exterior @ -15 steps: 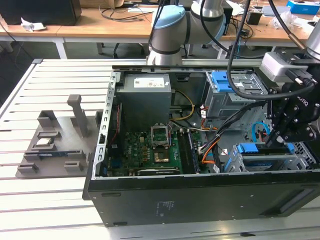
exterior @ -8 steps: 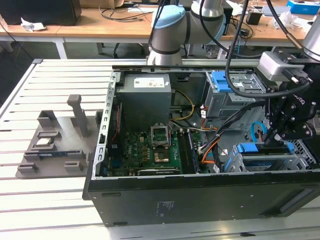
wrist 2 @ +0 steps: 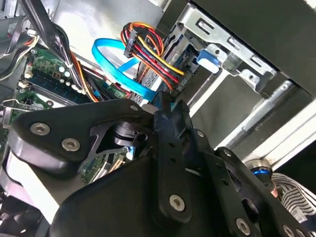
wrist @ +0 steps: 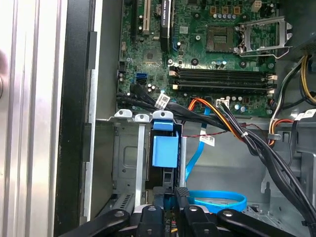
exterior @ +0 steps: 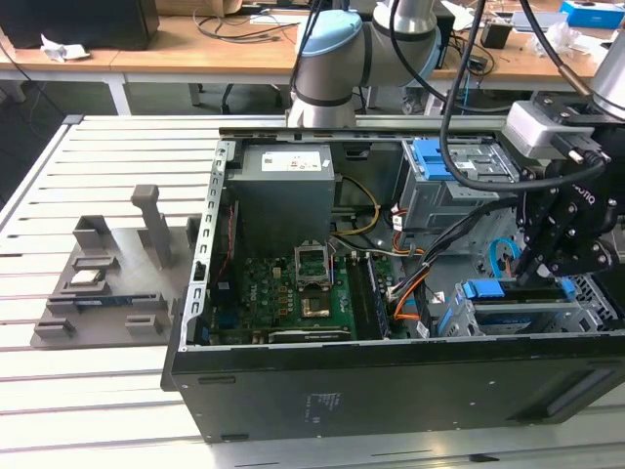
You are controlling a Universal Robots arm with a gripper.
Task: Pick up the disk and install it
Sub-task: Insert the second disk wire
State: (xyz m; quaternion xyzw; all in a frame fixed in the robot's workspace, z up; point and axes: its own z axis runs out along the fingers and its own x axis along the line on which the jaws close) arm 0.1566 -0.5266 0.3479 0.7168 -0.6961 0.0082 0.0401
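disk (wrist: pixel 164 148): seated edge-on in cage (wrist: pixel 129 158) | gripper (wrist: pixel 170 195): part open over its blue frame | judged rigid, dense, shock-sensitive; best held by frame edges

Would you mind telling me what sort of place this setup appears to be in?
Probably a robotics lab or workshop: an open computer case sits on a slatted metal table, with cable-strewn wooden desks behind.
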